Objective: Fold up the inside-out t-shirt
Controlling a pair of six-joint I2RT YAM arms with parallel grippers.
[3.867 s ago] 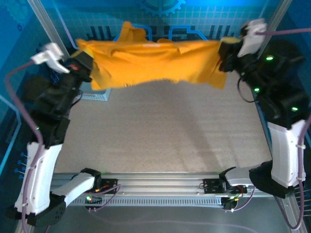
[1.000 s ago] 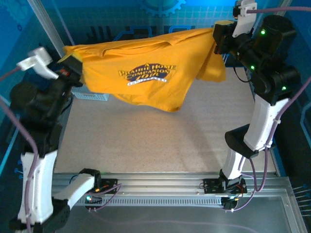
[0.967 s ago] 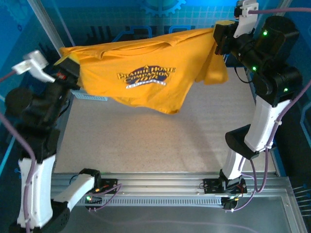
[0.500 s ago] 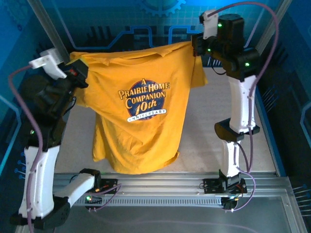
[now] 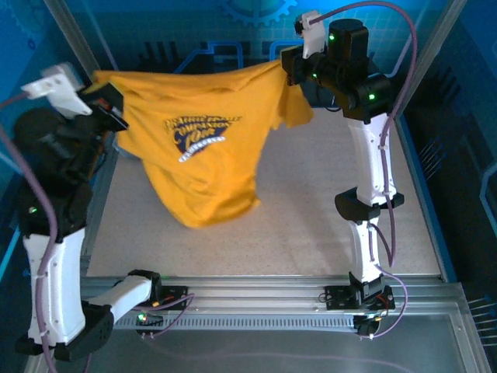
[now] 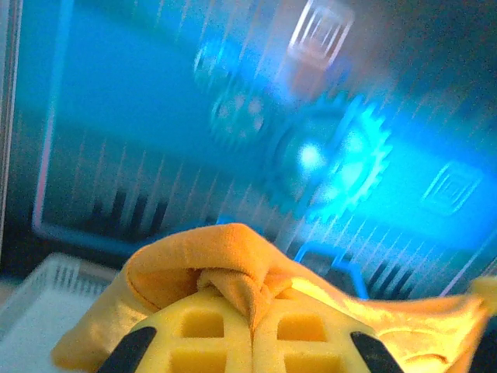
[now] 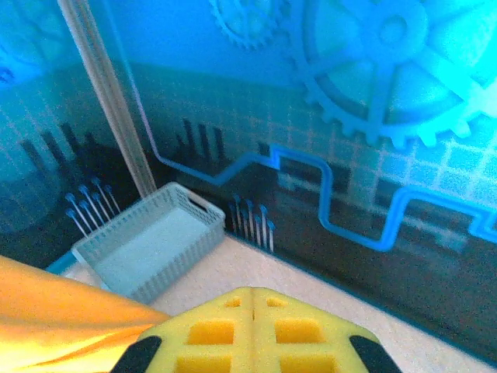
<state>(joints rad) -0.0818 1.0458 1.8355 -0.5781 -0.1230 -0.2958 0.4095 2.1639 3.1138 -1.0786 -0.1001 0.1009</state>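
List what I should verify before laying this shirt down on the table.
1. Left gripper shut on t-shirt: ok, cloth pinched between its pads.
2. Right gripper shut on the t-shirt's other end: ok.
3. Print facing the top camera: ok.
4. Cloth taut between the grippers: not ok, it sags and bunches.
5. Hem off the table: cannot tell.

Blue-lit walls [image 7: 233,116] with gear motifs [image 7: 388,62] surround a speckled beige tabletop [image 5: 311,225] framed by aluminium posts [image 7: 105,101].
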